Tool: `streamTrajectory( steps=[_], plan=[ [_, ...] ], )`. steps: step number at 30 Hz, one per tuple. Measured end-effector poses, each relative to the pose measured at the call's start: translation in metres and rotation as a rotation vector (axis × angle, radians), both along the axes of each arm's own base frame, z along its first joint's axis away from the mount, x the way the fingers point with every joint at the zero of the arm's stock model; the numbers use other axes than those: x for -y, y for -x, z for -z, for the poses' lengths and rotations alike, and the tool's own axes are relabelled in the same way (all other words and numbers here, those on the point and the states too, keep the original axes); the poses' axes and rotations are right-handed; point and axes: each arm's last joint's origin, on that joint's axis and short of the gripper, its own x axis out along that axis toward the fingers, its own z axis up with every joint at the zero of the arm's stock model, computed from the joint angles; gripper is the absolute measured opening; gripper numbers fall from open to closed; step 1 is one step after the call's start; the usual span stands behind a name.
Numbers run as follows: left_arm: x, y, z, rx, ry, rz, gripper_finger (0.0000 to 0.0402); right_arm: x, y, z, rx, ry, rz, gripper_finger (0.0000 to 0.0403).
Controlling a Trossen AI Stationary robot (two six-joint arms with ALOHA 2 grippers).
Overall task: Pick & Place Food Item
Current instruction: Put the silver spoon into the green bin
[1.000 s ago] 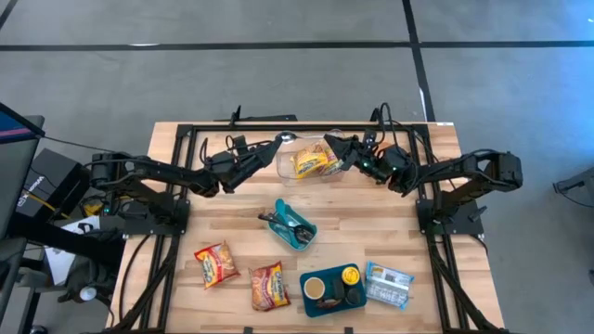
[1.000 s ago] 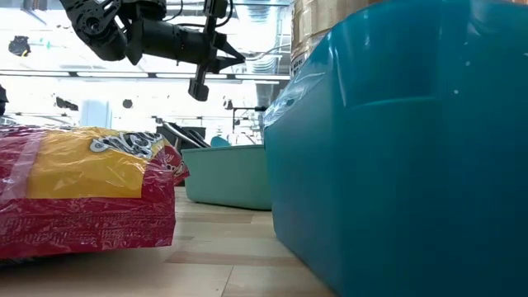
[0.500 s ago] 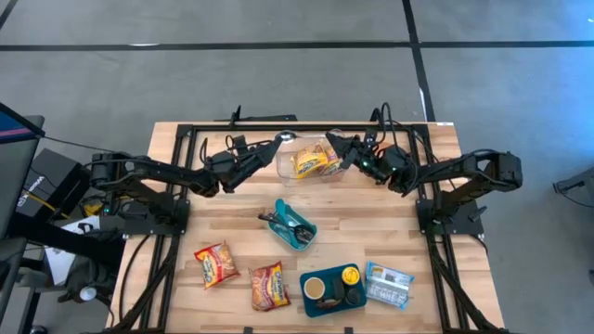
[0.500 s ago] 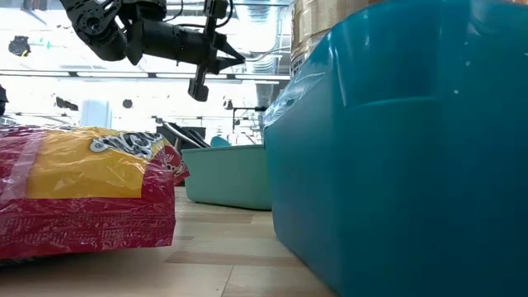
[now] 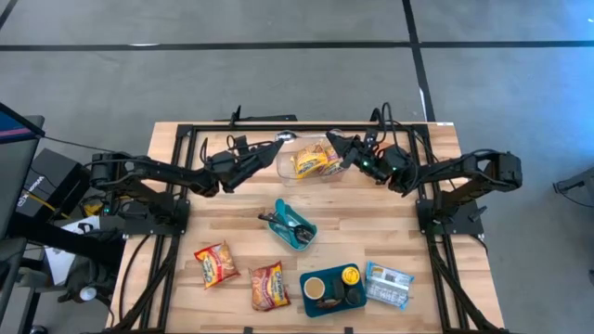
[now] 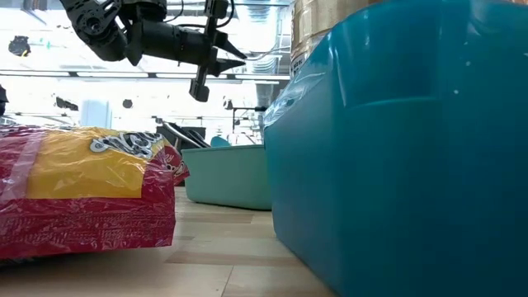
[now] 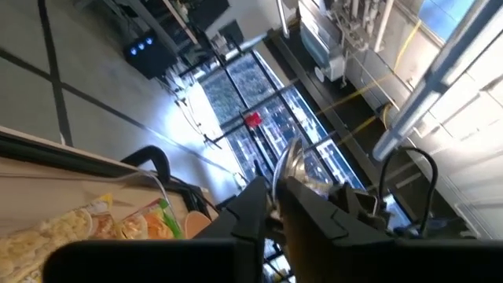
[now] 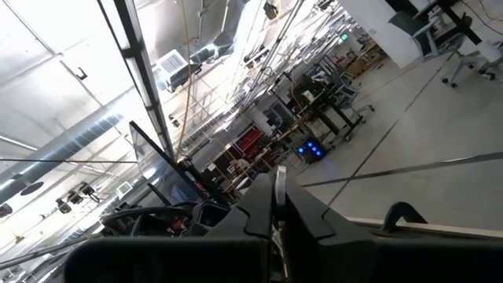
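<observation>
A clear plastic bin [image 5: 311,160] with food packets [image 5: 309,163] inside stands on the table's far middle, between my two arms. My left gripper [image 5: 279,142] is just starting to open at a metal spoon's bowl end, and my right gripper [image 5: 331,142] is shut at its handle end. In the left wrist view the packets show below the fingers. In the low view one dark arm [image 6: 165,37] reaches across the top; the bin is hidden there. My left gripper has the spoon's shiny bowl end between its two fingers. The fingers come nearly level from the table's left. The bin stands below them, on the table. My right gripper pinches the spoon's handle end between its two fingers. The fingers come nearly level from the table's right, tipped a little upward. The spoon spans between the two grippers.
A teal tray with utensils [image 5: 295,225] sits mid-table. Two red-and-yellow packets [image 5: 215,264] [image 5: 269,286] lie near the front left. A blue tray [image 5: 306,304] with a cup stands at the front, a blue-white packet [image 5: 388,284] beside it. Black frame rails [image 5: 278,125] border the table.
</observation>
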Motion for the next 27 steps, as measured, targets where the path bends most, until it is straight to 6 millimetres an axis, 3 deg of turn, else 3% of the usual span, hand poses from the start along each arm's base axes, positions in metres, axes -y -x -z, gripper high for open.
streamTrajectory(
  steps=[12,27],
  plan=[
    [0.003,-0.003,0.005,-0.055,-0.01,0.136,0.0134,0.01,0.018,-0.018,-0.016,0.011,0.055,0.0001],
    [0.008,-0.006,0.022,-0.232,0.021,0.34,0.014,0.009,0.064,-0.043,-0.229,0.076,0.111,0.0]
  ],
)
